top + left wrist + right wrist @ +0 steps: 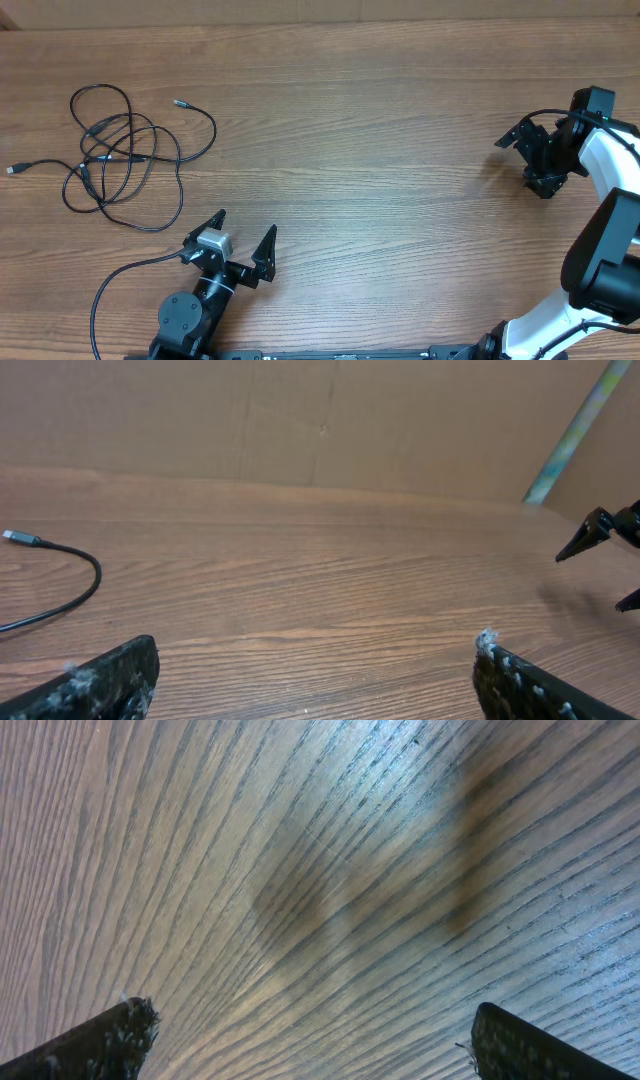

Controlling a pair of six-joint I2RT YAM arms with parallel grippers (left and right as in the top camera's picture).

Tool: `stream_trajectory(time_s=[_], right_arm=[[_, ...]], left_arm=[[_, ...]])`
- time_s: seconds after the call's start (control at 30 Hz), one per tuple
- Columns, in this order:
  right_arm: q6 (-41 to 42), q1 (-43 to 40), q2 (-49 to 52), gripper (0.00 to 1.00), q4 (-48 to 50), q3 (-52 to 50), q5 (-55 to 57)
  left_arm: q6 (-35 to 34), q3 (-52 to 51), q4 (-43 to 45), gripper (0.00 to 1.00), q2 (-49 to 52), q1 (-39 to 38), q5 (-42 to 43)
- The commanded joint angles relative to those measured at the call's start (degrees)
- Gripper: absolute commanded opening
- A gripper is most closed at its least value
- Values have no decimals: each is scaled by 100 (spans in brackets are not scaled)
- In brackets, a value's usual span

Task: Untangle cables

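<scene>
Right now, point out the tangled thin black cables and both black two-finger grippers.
Tangled thin black cables (103, 156), overhead view, central knot.
Left gripper (246, 221), overhead view, between fingertips.
Right gripper (516, 166), overhead view, between fingertips.

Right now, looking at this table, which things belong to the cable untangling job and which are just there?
Part of the job: cables, tangled in loose loops; left gripper, open and empty; right gripper, open and empty.
Just there: wooden table; cardboard wall; pale pole.

A brown wood-grain bench (400, 150) spans the view under even light, backed by a plain tan wall (200, 420) with a pale slanted pole (582, 428) at right.
</scene>
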Motion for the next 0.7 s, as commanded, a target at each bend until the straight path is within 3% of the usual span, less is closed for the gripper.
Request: stream_trajectory(time_s=[0.0, 0.43, 0.67], right_arm=[[-37, -11, -68, 100, 26, 87, -2], [-39, -11, -94, 100, 26, 87, -2], [-37, -11, -841, 100, 26, 87, -2]], left_arm=[[109, -20, -20, 99, -61, 0, -61], [109, -20, -20, 100, -61, 0, -61], [109, -22, -20, 100, -61, 0, -61]])
